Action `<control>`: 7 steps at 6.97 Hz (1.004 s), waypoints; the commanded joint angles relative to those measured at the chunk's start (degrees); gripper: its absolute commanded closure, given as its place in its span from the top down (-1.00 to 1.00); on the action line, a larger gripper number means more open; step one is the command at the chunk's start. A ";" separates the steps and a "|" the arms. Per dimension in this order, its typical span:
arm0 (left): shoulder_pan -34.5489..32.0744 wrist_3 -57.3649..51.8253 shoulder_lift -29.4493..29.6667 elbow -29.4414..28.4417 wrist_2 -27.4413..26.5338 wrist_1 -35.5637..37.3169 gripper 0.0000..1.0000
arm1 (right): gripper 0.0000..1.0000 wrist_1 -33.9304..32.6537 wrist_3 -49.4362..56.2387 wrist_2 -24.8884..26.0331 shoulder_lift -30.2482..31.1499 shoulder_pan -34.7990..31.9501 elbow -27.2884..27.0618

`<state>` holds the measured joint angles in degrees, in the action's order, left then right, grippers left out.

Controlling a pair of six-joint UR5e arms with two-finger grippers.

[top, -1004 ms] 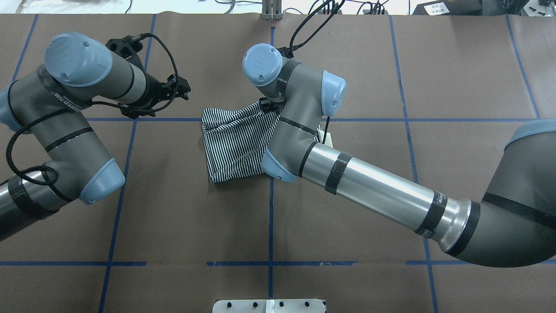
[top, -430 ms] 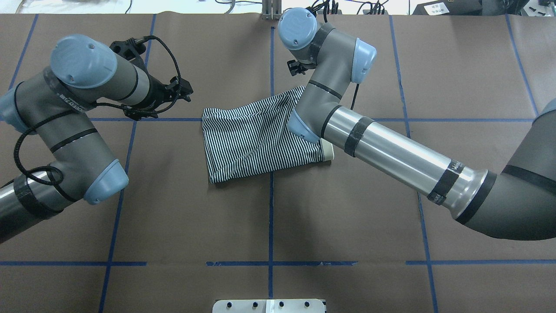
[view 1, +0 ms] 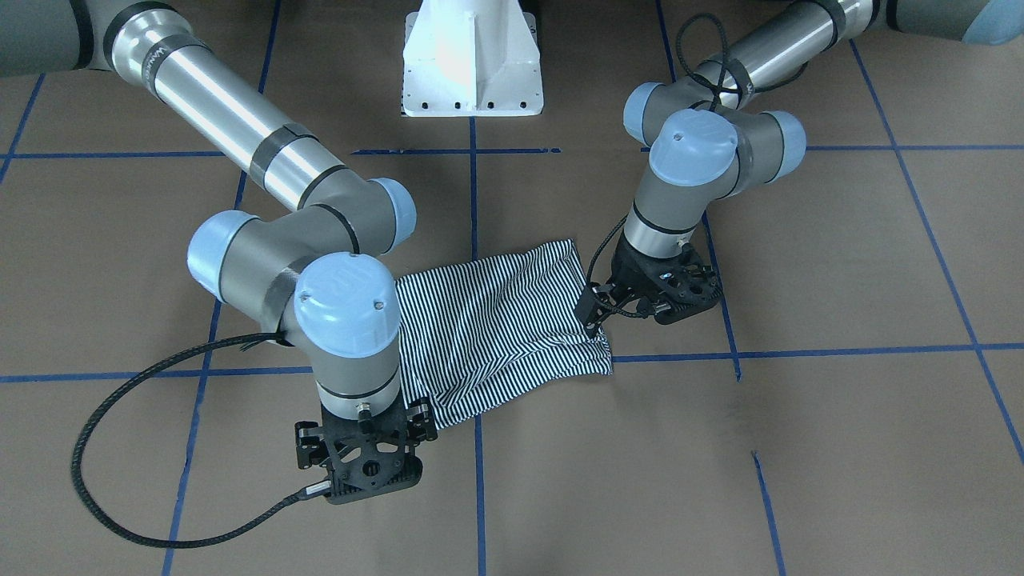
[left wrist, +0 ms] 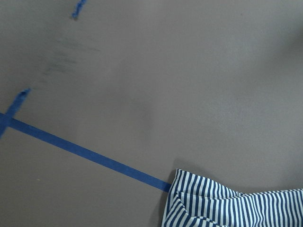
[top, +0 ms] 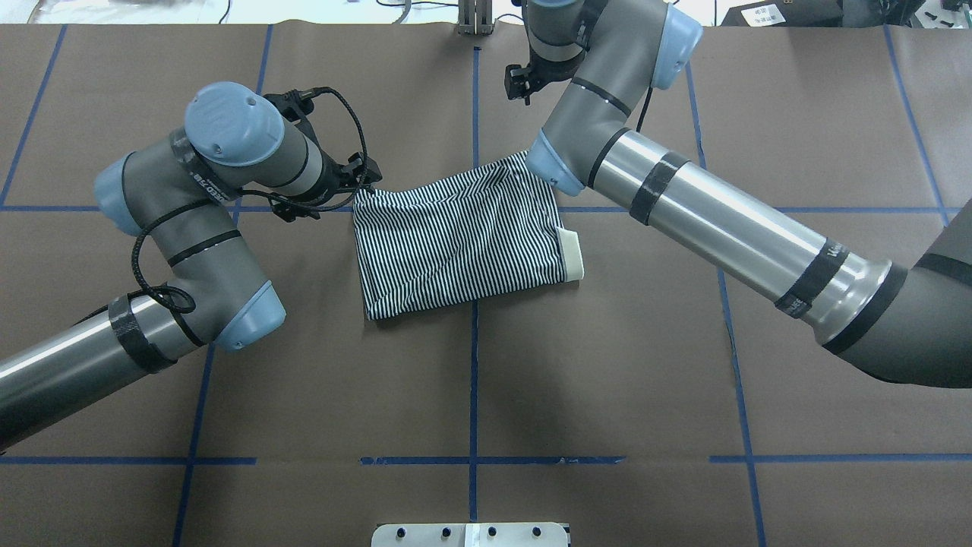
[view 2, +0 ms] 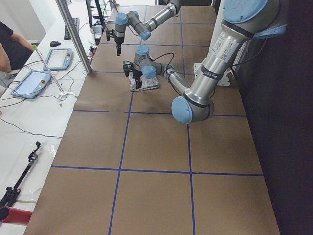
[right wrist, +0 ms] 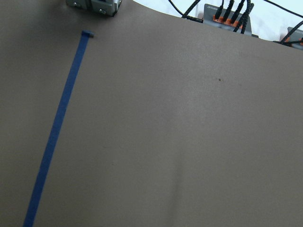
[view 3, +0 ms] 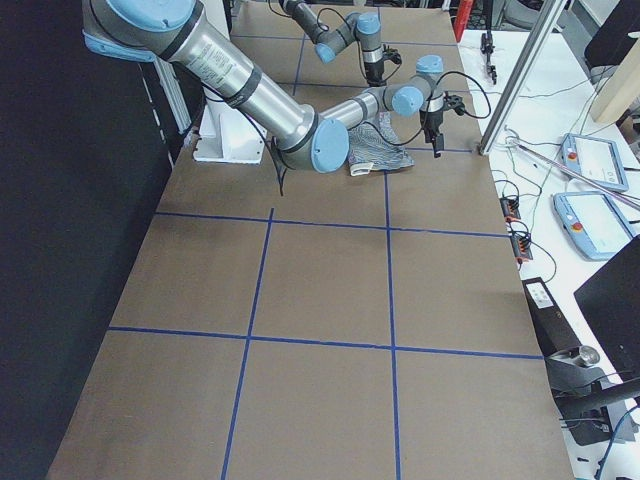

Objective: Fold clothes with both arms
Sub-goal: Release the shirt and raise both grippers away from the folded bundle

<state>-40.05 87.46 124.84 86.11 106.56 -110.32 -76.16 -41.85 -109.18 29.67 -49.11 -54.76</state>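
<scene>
The striped clothes [top: 456,235] lie folded into a rough rectangle at the table's centre, with the cream collar [top: 573,257] peeking out at its right edge. My left gripper [top: 363,184] sits tilted at the shirt's far left corner, its fingers spread and held above the fabric [view 1: 596,320]. The left wrist view shows only that striped corner [left wrist: 236,208] on bare table. My right gripper [top: 520,82] hangs open beyond the shirt's far right corner, off the cloth and holding nothing. It points down at bare table near the far edge [view 1: 360,472].
Blue tape lines [top: 474,395] grid the brown table. The white pedestal base [view 1: 472,64] stands at the robot's side. Cables and a connector box [right wrist: 227,14] line the far edge. Benches with tablets [view 2: 34,83] and a person's arm [view 2: 7,54] flank the table.
My right arm rose off the shirt and swung toward the far edge, uncovering the shirt's right side and collar. My left gripper moved right, up to the shirt's far left corner.
</scene>
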 commanded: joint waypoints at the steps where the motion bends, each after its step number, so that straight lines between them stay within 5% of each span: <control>1: 1.73 2.36 0.57 -2.51 -1.78 -2.60 0.78 | 1.00 -0.13 -0.07 -5.52 3.27 -2.22 -4.28; 7: 2.26 2.45 1.81 -6.74 -2.67 -7.27 -0.22 | 1.00 -0.30 -0.78 -5.52 3.20 -2.22 -4.57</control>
<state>-37.80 89.97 126.59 79.64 104.00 -116.85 -76.46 -42.60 -114.70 32.87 -51.32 -59.30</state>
